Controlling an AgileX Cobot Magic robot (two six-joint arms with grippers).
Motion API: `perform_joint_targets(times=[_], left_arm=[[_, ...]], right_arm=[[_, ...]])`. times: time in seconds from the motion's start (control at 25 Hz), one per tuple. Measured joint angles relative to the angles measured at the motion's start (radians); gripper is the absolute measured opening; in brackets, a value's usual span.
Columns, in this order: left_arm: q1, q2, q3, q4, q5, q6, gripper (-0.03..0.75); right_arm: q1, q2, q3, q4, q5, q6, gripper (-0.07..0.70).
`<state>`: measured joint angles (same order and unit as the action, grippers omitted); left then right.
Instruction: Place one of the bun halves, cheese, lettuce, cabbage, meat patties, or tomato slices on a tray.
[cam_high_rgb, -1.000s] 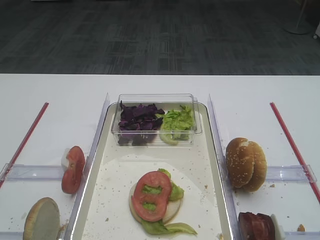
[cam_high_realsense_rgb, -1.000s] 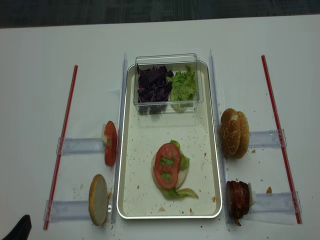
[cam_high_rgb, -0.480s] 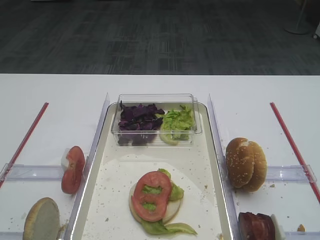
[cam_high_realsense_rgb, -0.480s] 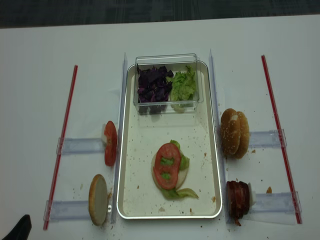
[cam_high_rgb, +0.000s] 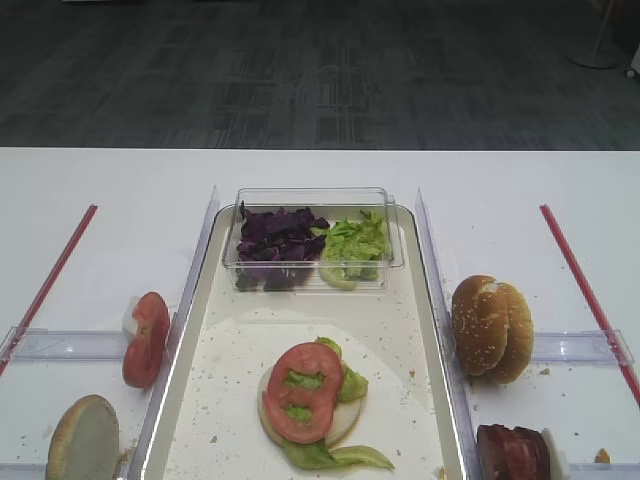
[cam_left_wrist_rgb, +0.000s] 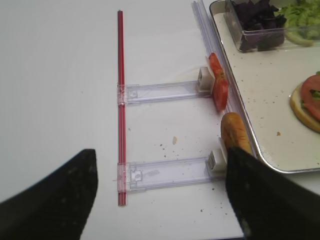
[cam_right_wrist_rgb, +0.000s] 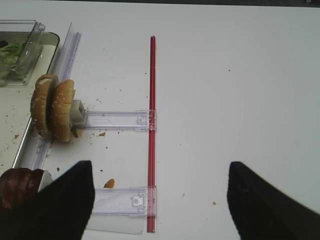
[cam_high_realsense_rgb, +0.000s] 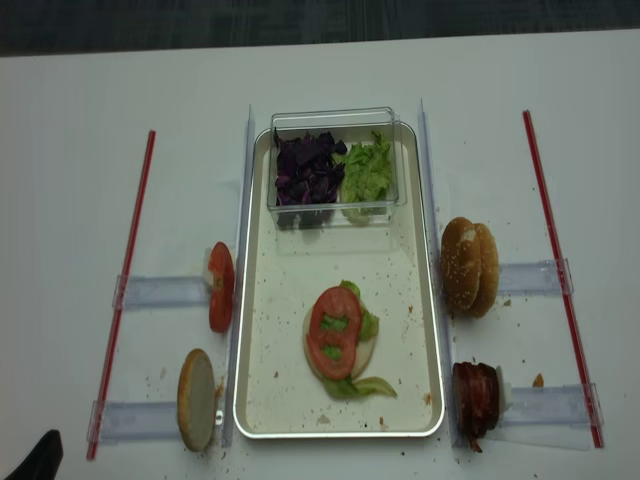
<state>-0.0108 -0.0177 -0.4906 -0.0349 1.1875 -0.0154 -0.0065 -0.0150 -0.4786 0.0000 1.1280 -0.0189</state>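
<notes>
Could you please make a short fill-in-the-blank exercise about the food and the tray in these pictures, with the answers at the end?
1. The round red tomato slice on the large shallow metal tray lies on top of the green ____ leaves.
2. The small clear plastic box holds dark purple cabbage shreds on its ____ side.
3. The two sesame-speckled bun halves stand outside the tray, to its ____.

Answers: lettuce; left; right

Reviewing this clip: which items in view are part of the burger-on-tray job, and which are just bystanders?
Part of the job:
tray
bun half, lettuce and tomato slice stacked on it
spare tomato slices
bun half on edge
sesame bun halves
dark maroon slices
cabbage
boxed lettuce

Bystanders:
red strips
clear holders
crumbs
</notes>
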Motion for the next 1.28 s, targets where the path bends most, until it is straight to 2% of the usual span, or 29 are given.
perform_joint_targets(times=[0.36,1.28], left_arm=[[0.034,0.0,0.0,0.0,0.0,0.0,0.493],[0.036,0.0,0.0,0.002,0.0,0.002,0.493]], right_arm=[[0.0,0.0,0.0,0.0,0.0,0.0,0.571],[0.0,0.0,0.0,0.0,0.0,-0.002,0.571]])
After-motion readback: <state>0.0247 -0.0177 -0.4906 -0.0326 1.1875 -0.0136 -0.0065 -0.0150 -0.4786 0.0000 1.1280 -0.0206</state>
